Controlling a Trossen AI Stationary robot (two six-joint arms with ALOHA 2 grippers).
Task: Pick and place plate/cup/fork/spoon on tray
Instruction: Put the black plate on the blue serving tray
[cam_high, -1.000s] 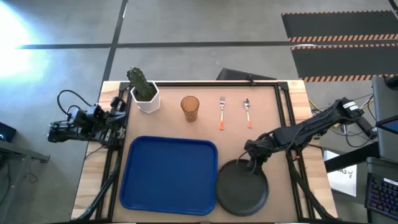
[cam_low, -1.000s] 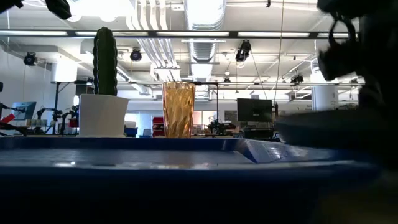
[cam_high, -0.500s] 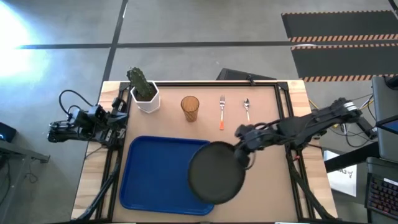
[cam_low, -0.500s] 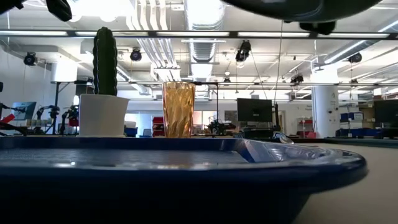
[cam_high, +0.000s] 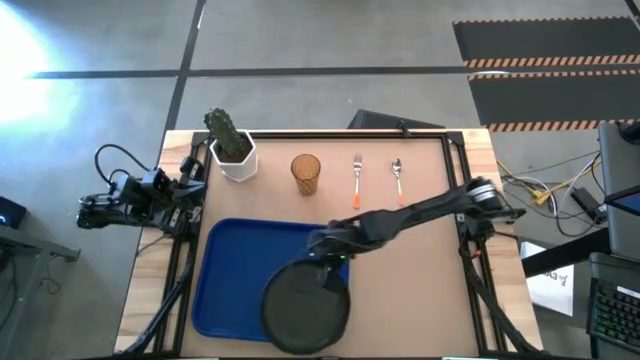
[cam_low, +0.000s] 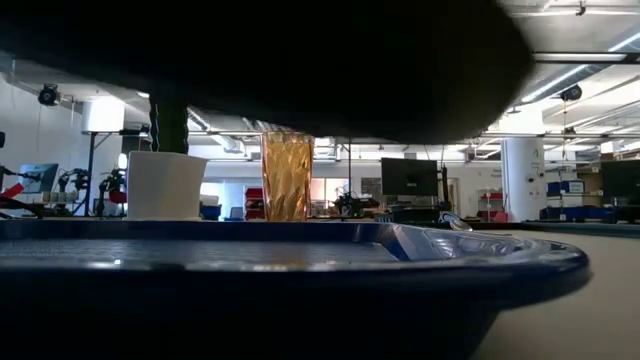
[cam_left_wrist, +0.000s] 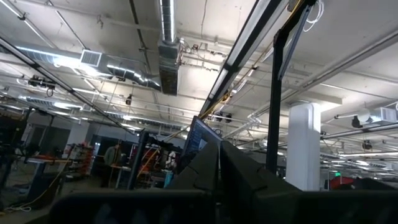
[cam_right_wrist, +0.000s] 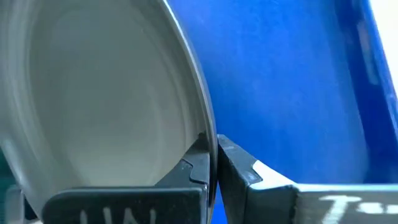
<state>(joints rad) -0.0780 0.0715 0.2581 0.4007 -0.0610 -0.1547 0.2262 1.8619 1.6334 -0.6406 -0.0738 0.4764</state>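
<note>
The dark grey plate (cam_high: 303, 310) hangs over the near right part of the blue tray (cam_high: 235, 270). In the low view its dark underside (cam_low: 250, 60) fills the top, above the tray (cam_low: 300, 262). My right gripper (cam_high: 326, 264) is shut on the plate's rim. The amber cup (cam_high: 306, 174), the fork (cam_high: 357, 181) and the spoon (cam_high: 397, 181) stand and lie on the table beyond the tray. My left gripper (cam_left_wrist: 219, 171) is shut and empty, parked off the table's left edge (cam_high: 150, 192). My right gripper pinches the plate's rim (cam_right_wrist: 207, 142) at the plate's far right edge, one finger (cam_right_wrist: 194, 167) on the plate's inner face and one (cam_right_wrist: 241, 168) on its outer face. The fingers come slanting from the table's far right. The plate is lifted clear of the tray.
A white pot with a green cactus (cam_high: 232, 148) stands at the far left, beside the cup. The bare brown table (cam_high: 420, 260) lies to the right of the tray. Black frame rails run along the table's left and right sides.
My right gripper has lifted the plate off the table to the right of the tray. It has carried the plate toward the table's left edge, out over the tray's near right part. The gripper stays shut on the rim.
</note>
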